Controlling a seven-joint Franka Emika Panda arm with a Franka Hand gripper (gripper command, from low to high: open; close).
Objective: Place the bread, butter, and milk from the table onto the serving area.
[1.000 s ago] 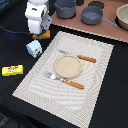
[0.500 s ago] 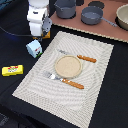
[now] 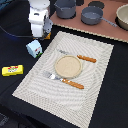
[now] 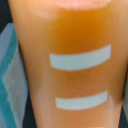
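The bread [image 4: 65, 60] fills the wrist view, golden-orange with pale score marks. In the exterior view only an orange sliver of the bread [image 3: 48, 34] shows beside my white gripper [image 3: 42, 36], which is low over it at the far left corner of the serving area [image 3: 95, 75]. My fingers are hidden in both views. The milk [image 3: 34, 48], a white carton with blue-green marks, stands just off the mat's left edge, in front of the gripper. The butter [image 3: 12, 70], a flat yellow packet, lies on the black table further to the exterior view's left.
A tan plate [image 3: 67, 66] sits mid-mat between an orange-handled knife [image 3: 86, 58] and fork [image 3: 65, 80]. Behind the mat a brown board [image 3: 107, 29] carries grey pots [image 3: 91, 14], close to the right of the gripper.
The gripper has shifted slightly to the exterior view's right and lower over the bread. The milk, butter and cutlery have not moved.
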